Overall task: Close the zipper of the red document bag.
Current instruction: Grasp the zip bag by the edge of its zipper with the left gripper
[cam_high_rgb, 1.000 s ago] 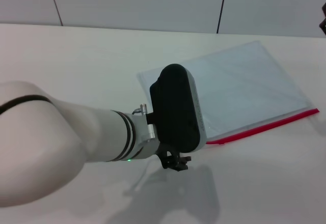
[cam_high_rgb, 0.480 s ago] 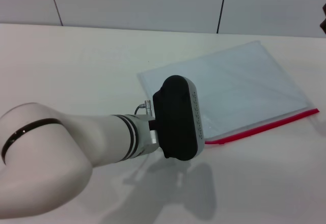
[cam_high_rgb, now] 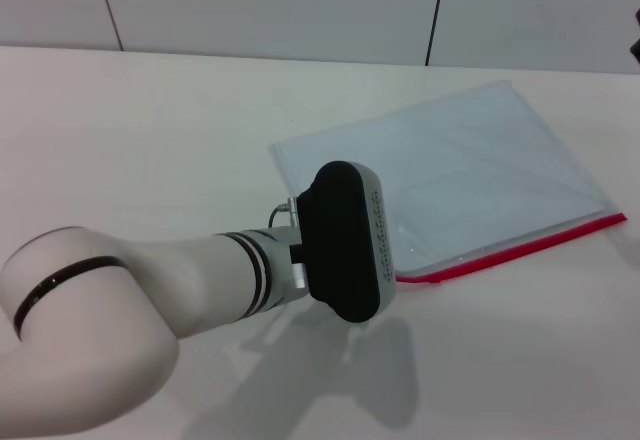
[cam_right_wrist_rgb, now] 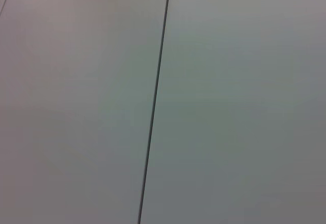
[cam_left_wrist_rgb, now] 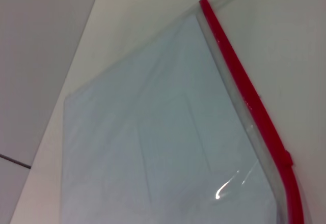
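The red document bag (cam_high_rgb: 470, 165) lies flat on the table at the right, translucent pale blue-grey. Its zipper (cam_high_rgb: 520, 248) is a thin red strip along the near long edge. My left arm's black wrist housing (cam_high_rgb: 340, 242) hangs over the bag's near left corner, just beside the zipper's left end, and hides the left gripper beneath it. The left wrist view looks along the bag (cam_left_wrist_rgb: 153, 147) and its zipper (cam_left_wrist_rgb: 244, 91), with no fingers showing. Of my right arm only a dark sliver (cam_high_rgb: 636, 48) shows at the head view's right edge.
The pale table (cam_high_rgb: 180, 130) stretches to the left of and in front of the bag. A grey panelled wall (cam_high_rgb: 300, 5) stands behind it, and the right wrist view shows only this wall (cam_right_wrist_rgb: 229, 102).
My left wrist has turned and shifted slightly left and toward me. The dark fingers that showed under the housing a second ago are now hidden. The bag has not moved.
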{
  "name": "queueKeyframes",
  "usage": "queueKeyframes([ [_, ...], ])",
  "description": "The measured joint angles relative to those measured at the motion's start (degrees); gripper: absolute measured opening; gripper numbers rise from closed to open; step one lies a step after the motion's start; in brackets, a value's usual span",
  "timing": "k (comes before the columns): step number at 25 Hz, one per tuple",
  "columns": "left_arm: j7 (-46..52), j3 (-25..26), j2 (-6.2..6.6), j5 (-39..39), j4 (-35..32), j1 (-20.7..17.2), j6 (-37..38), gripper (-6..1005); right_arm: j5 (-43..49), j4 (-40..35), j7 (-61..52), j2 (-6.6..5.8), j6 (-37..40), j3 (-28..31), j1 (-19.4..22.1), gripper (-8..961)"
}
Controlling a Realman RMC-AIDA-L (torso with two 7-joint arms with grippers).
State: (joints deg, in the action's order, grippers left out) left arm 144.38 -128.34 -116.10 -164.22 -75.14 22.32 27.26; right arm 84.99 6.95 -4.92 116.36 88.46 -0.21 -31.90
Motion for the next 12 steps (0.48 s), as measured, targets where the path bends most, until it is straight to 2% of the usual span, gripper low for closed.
queueKeyframes([
  [10,-0.1,-0.4,-0.03,-0.1,2.2,0.2,-1.9,772,0.4,-0.2,0.0,0.0,0.1,-1.2,0.0,879],
  [12,-0.2,-0.4,0.04,-0.2,2.3,0.2,-2.3,537,0.4,-0.3,0.0,0.0,0.2,-2.7,-0.2,879],
])
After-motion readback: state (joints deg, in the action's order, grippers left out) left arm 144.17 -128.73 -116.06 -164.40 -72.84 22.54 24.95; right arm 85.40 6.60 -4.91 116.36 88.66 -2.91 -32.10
